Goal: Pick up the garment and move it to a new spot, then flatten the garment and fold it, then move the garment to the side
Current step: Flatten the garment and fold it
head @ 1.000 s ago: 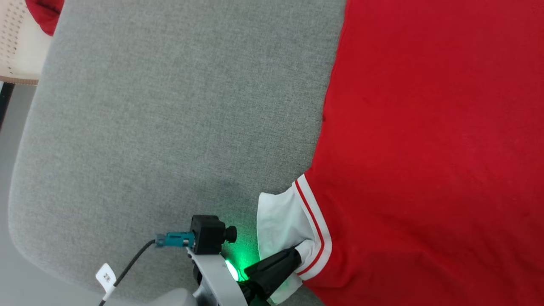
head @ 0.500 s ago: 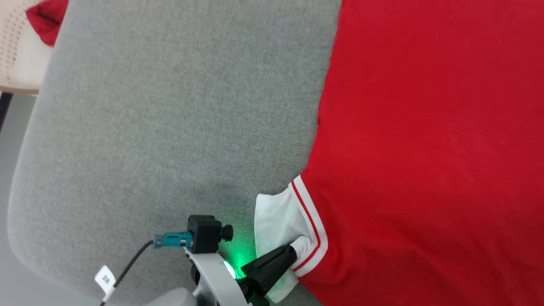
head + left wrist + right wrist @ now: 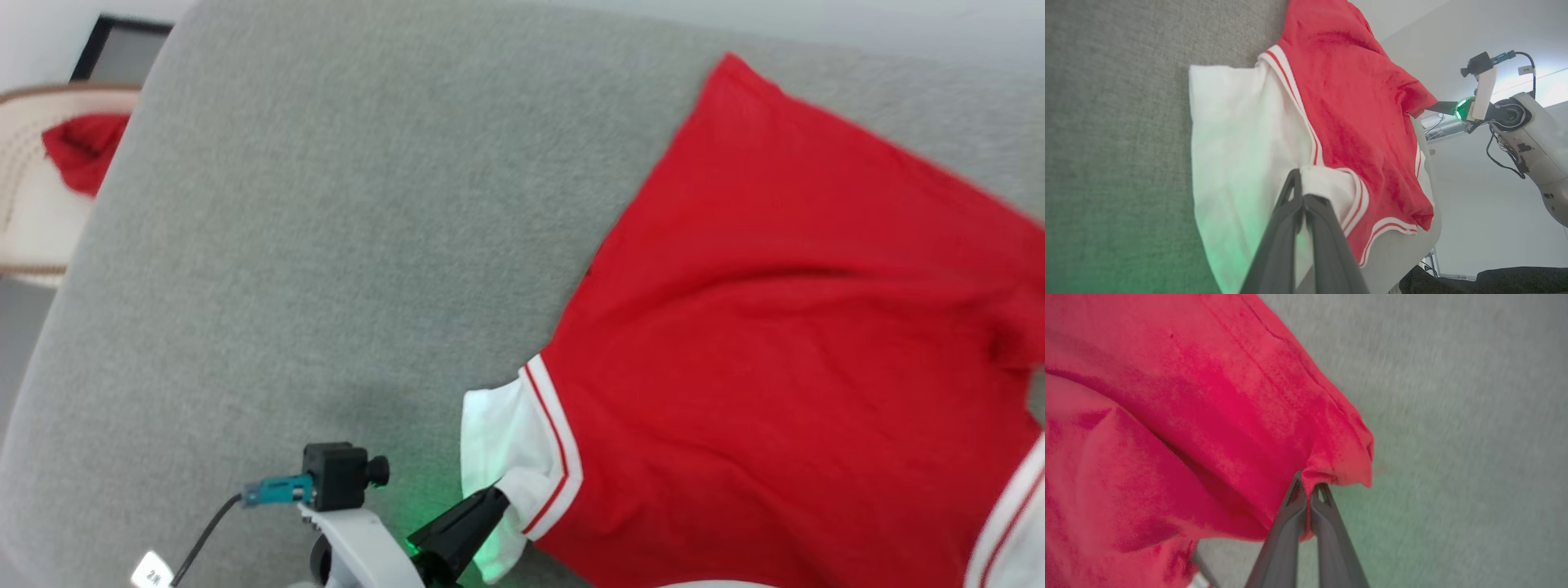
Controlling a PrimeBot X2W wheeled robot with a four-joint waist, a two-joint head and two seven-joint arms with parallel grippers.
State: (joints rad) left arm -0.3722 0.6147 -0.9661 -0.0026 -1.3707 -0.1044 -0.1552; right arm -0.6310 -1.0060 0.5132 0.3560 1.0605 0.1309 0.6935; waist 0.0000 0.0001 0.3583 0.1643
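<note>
1. Head view gives me the red basketball jersey with white sleeves and white-red striped trim point(image 3: 775, 343) spread over the right part of a grey woven fabric cushion point(image 3: 326, 245), one red corner pointing toward the far edge.
2. My left gripper point(image 3: 498, 495) sits at the jersey's near left corner, where it holds part of a white sleeve a little off the grey fabric.
3. On the left wrist view I see its two dark fingers pressed together, pinching a fold of the white sleeve beside the striped trim between them.
4. On the right wrist view, my right gripper point(image 3: 1309, 486) has its fingers closed tight on a bunched red corner of the jersey, held up off the grey surface, with cloth draping away to that view's left.
5. From the left wrist view I also catch the right gripper across the jersey, green light glowing, its finger meeting that raised red corner.
6. At the head view's upper left, a small plain red cloth point(image 3: 82, 151) lies in a cream basket with a brown rim point(image 3: 33, 220), well apart from the jersey.
</note>
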